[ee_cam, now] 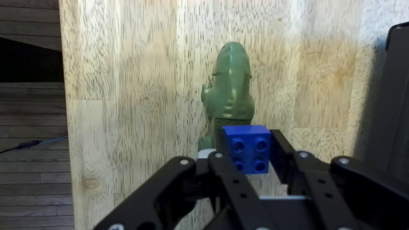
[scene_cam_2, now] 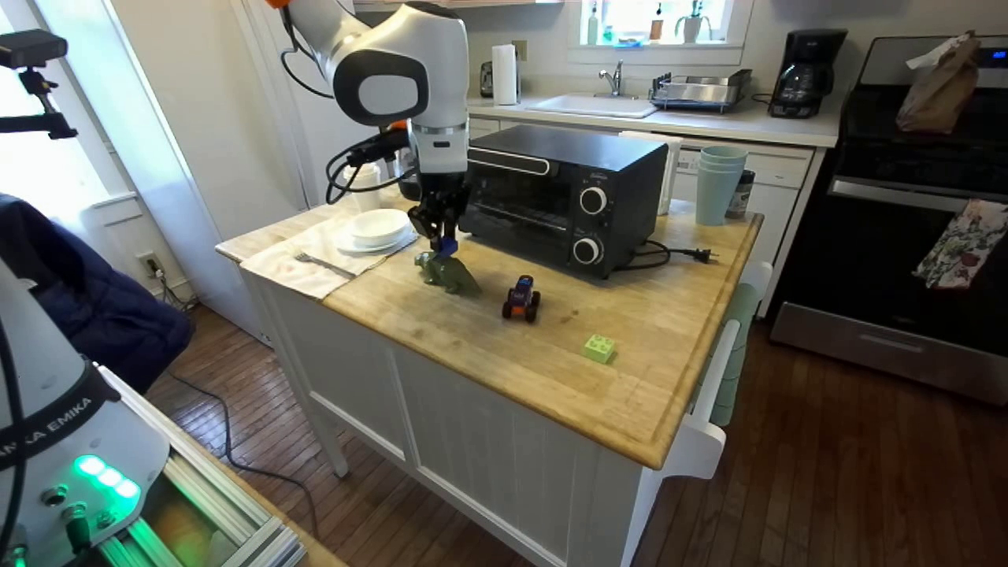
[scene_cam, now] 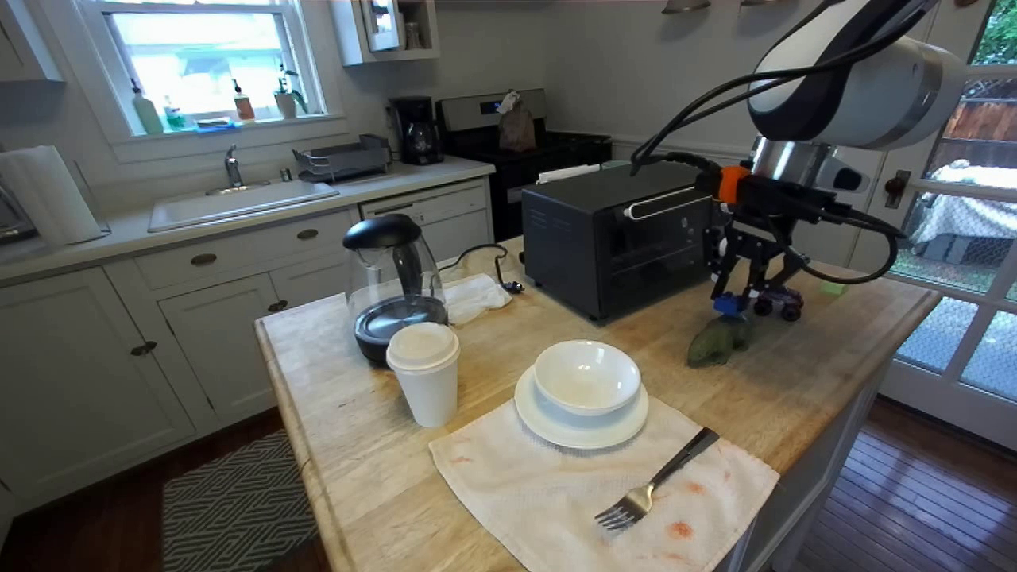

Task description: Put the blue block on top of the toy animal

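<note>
Here, our black jointed hand (ee_cam: 248, 137) pinches a studded blue block (ee_cam: 247, 150) over an elongated green toy animal (ee_cam: 230, 92) on the wooden table (ee_cam: 143, 143); the toy's long axis roughly parallels the table's edge; whether block touches toy, we cannot tell.

Both exterior views slant down from different sides, sharing island (scene_cam: 357, 453) and toaster oven (scene_cam: 568, 242) (right of centre in each); nearer, the wrist view looks straight down.
</note>
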You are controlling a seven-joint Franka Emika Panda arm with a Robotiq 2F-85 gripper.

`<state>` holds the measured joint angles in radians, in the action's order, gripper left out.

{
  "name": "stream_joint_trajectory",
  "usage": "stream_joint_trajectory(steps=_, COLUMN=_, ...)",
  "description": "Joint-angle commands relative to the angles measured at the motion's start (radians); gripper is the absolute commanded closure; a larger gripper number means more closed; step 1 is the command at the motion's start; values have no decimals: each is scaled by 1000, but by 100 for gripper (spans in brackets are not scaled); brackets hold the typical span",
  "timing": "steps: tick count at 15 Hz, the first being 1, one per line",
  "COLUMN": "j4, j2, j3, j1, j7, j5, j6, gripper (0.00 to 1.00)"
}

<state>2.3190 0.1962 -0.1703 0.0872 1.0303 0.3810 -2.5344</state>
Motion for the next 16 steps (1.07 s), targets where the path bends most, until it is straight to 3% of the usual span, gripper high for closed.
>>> stream_joint_trajectory(steps=1, j4=20, j2=-4, j3=5, j1=-4, j7=39, j5=-13, j6=-43, gripper=89)
stream_joint_trajectory(steps=16, j4=57, j2=-4, j3=14, j1=-15, j7=49, j5=-24, j6=-97, gripper=89)
